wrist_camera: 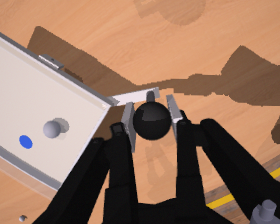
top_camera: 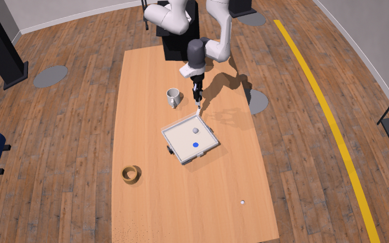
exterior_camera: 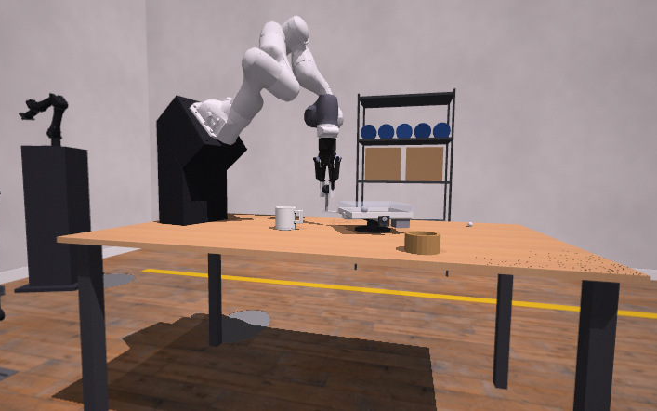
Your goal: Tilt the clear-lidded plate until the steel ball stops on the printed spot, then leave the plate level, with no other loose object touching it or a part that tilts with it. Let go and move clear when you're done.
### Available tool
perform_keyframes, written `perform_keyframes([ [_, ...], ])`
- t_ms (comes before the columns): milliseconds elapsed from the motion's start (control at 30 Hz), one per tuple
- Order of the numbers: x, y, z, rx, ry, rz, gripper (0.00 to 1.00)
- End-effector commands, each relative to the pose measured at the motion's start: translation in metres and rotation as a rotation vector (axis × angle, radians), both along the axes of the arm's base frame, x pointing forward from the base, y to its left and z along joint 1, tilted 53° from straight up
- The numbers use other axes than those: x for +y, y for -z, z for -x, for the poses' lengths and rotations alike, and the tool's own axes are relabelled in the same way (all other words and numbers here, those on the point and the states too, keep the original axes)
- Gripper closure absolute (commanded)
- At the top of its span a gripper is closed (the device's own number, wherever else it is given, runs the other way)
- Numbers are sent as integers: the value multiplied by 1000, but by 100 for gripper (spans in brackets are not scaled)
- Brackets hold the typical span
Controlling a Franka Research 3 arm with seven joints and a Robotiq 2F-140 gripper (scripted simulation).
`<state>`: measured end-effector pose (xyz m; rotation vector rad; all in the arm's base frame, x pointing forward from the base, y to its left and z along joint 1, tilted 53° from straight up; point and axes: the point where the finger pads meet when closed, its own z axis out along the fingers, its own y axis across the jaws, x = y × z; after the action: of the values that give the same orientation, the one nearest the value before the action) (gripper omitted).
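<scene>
The square plate [top_camera: 190, 139] with a clear lid sits on a dark pivot base in the middle of the table. The steel ball [top_camera: 195, 130] lies inside it, apart from the blue printed spot [top_camera: 195, 144], on the spot's far side. In the wrist view the ball [wrist_camera: 54, 128] is to the right of the spot [wrist_camera: 26, 141]. My gripper [top_camera: 198, 101] hangs just beyond the plate's far corner. It is shut on the black knob [wrist_camera: 151, 119] of a thin white stick [top_camera: 197, 110]. The stick's lower end reaches the plate's far corner. I cannot tell whether they touch.
A white mug [top_camera: 173, 96] stands left of the gripper. A wooden ring [top_camera: 129, 174] lies at the near left of the plate. A small white ball [top_camera: 242, 202] lies at the near right of the table. The plate [exterior_camera: 375, 209] looks about level in the side view.
</scene>
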<state>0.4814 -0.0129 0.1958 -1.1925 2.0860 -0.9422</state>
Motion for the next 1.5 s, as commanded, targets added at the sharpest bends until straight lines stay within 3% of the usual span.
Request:
perform_keyframes([
  [0,0,1,0,2,-3,1,100],
  [1467,1,-4,2,2,-3,1,100],
])
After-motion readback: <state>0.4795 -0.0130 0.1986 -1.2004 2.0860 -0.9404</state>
